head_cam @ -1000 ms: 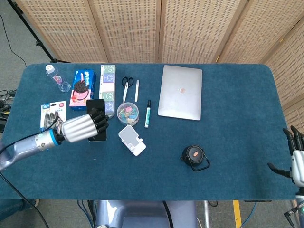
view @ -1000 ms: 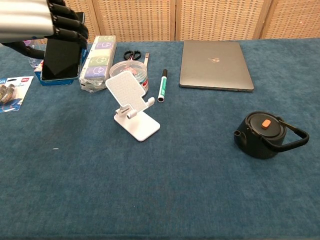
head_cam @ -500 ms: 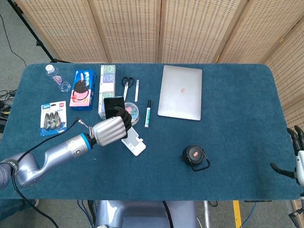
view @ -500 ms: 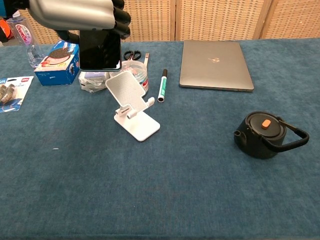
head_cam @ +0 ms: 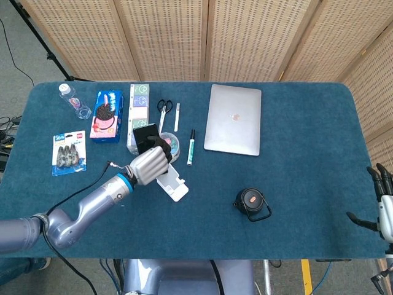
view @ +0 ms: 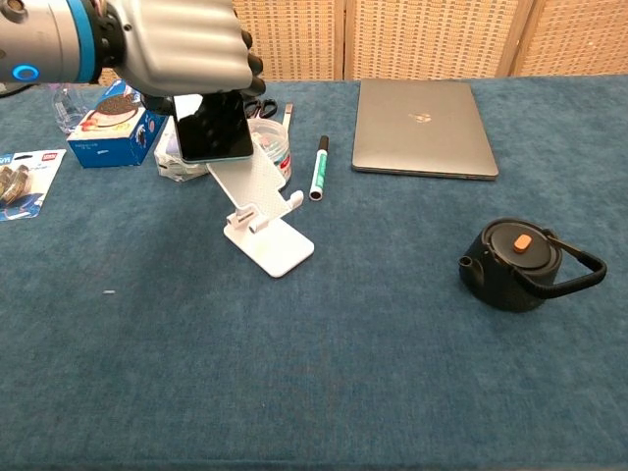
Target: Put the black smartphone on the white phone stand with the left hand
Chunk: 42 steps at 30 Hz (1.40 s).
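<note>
Chest view: left hand (view: 182, 49) at upper left grips phone (view: 211, 128) upright, its lower edge just above stand (view: 263, 211) backplate. Right hand (head_cam: 384, 206), lower right in head view, fingers spread, holding nothing.

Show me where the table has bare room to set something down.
Bare cloth runs along the near edge, in front of the stand and kettle, and between those two. The far right, beyond the laptop, is bare too. The far left is crowded: cookie box, scissors, marker.
</note>
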Motion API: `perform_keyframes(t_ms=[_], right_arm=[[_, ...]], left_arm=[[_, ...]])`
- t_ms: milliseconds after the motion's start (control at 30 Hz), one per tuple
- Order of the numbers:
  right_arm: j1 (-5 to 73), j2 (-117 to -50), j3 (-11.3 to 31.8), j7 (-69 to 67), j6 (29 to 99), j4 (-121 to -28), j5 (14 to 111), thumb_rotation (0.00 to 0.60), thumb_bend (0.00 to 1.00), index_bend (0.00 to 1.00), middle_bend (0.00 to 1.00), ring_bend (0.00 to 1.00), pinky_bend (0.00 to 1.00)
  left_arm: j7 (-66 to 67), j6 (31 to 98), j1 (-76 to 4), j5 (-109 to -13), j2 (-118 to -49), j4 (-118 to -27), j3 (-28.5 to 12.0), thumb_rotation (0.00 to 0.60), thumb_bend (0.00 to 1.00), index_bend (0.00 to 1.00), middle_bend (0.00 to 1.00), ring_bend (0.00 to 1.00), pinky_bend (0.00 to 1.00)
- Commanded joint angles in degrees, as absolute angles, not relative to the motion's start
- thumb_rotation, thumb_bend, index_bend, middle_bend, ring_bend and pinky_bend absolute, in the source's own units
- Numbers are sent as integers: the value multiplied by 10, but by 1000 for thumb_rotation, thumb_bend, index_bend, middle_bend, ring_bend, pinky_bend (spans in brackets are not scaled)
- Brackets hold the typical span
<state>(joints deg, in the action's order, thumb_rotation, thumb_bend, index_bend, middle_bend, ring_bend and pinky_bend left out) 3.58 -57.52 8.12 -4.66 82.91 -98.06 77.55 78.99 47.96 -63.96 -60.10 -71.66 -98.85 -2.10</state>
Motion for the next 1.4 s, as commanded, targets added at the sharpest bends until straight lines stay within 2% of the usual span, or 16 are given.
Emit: perform_keyframes(t_ms=[33,433,1400], right_arm=[[37,-576,81,-46,827,-980,775,600,0,0,0,0,0],[38,-576,79,-45,826,-980,776,600,0,0,0,0,0],[38,-571,79,-56,822,-981,774,600,0,0,0,0,0]], left_arm=[[833,510,-657,-546,-753,-993,-19,600,354,656,424,334,435],[941,620,-700,-391,-830,-1006,-17,600,354,667,440,339,435],[990,683,-753,-324,-902,-992,14,600,351,667,440,339,435]])
